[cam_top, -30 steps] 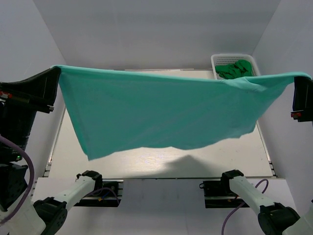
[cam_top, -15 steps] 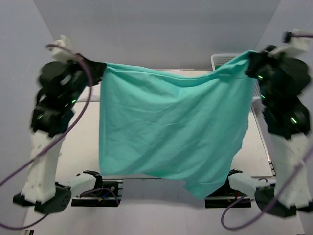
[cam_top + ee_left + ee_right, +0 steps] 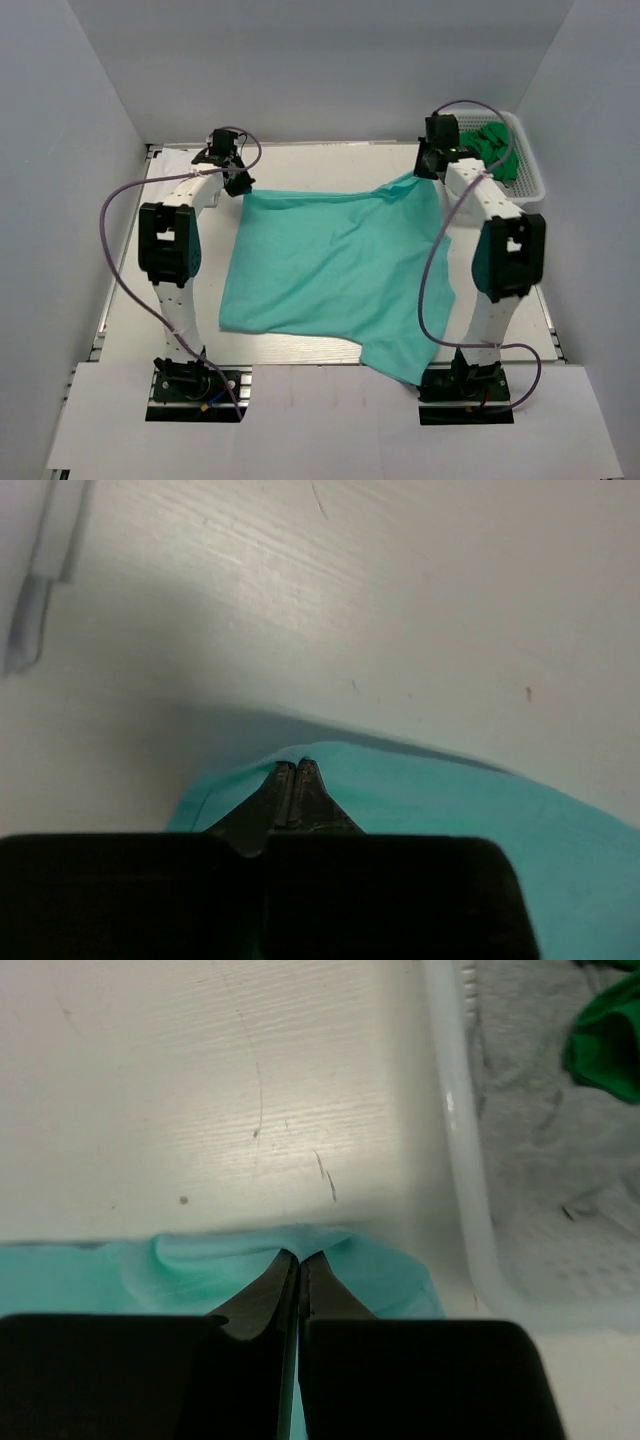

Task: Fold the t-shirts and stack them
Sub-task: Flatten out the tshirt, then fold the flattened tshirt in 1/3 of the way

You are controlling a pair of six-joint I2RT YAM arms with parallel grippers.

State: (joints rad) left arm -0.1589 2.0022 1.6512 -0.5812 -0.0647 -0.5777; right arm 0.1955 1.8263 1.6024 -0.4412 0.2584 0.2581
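Note:
A light teal t-shirt (image 3: 335,265) lies spread on the table, its near right corner hanging over the front edge. My left gripper (image 3: 240,186) is shut on its far left corner, down near the table; in the left wrist view (image 3: 296,768) the jaws pinch the cloth edge (image 3: 450,800). My right gripper (image 3: 428,172) is shut on the far right corner; in the right wrist view (image 3: 301,1257) the jaws pinch the teal cloth (image 3: 190,1260). A bright green shirt (image 3: 490,145) lies in the basket, also in the right wrist view (image 3: 605,1035).
A white plastic mesh basket (image 3: 530,175) stands at the far right corner, close to my right gripper; its wall shows in the right wrist view (image 3: 465,1160). Grey walls enclose the table on three sides.
Both arms have swung forward and down from holding the teal shirt stretched high in the air. The shirt now lies on the table, still gripped at its two far corners.

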